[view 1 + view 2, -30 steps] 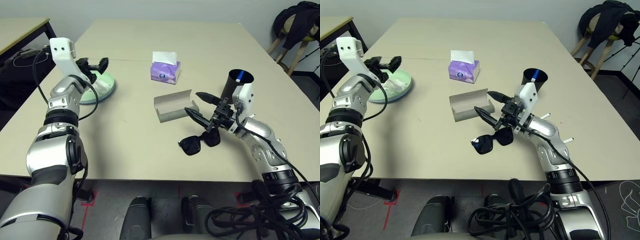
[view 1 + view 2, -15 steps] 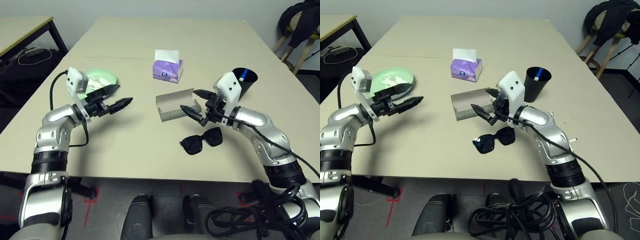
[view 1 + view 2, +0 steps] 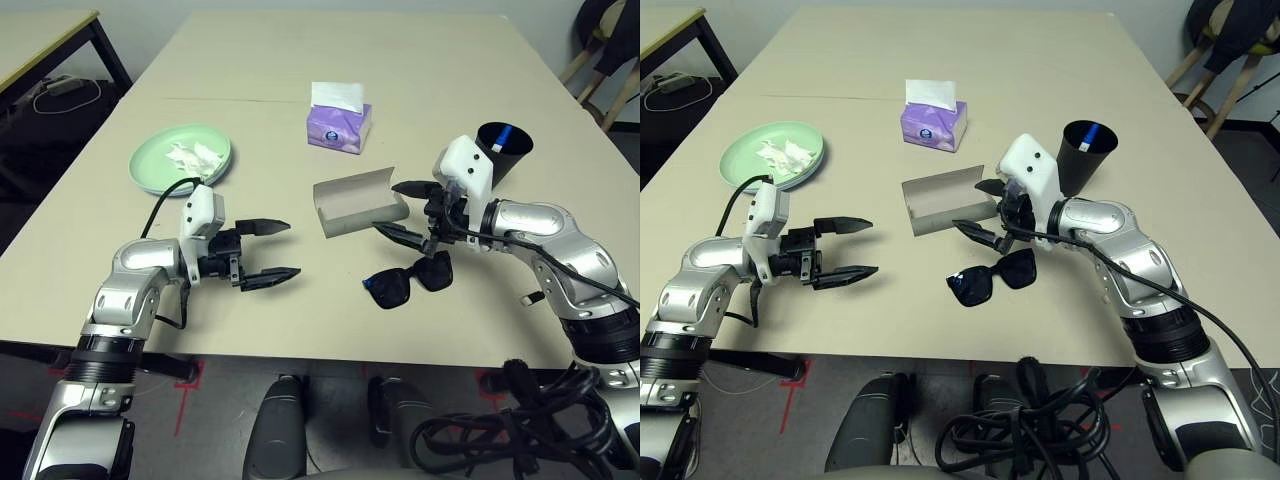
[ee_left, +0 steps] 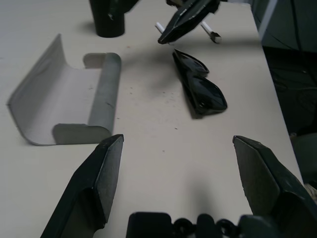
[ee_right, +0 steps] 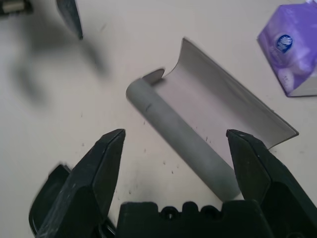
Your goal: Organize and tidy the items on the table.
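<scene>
On the beige table (image 3: 270, 120), near the front edge, lay the black sunglasses (image 3: 408, 283), folded and untouched, just in front of the grey glasses case (image 3: 358, 200). Stood with its lid thrown back and its trough empty, that case, presumably ready to take them. Over both hung the right gripper (image 3: 405, 210), fingers spread wide and holding nothing, tips aimed toward the case; seemingly poised to steady the case or drop to the sunglasses. Off to the left, low over the table and pointing toward the sunglasses, waited the left gripper (image 3: 270, 249), likewise spread wide and empty, well apart from them.

Farther back on the left sat the pale green plate (image 3: 181, 158) with the crumpled white tissue (image 3: 195, 155) heaped on it, probably gathered there as rubbish. By the right arm stood the black cup (image 3: 502, 149), a blue-and-white pen (image 3: 503, 136) upright inside. Between plate and cup, a purple tissue box (image 3: 338, 118). Judged unfinished: sunglasses not yet cased, lid not closed.
</scene>
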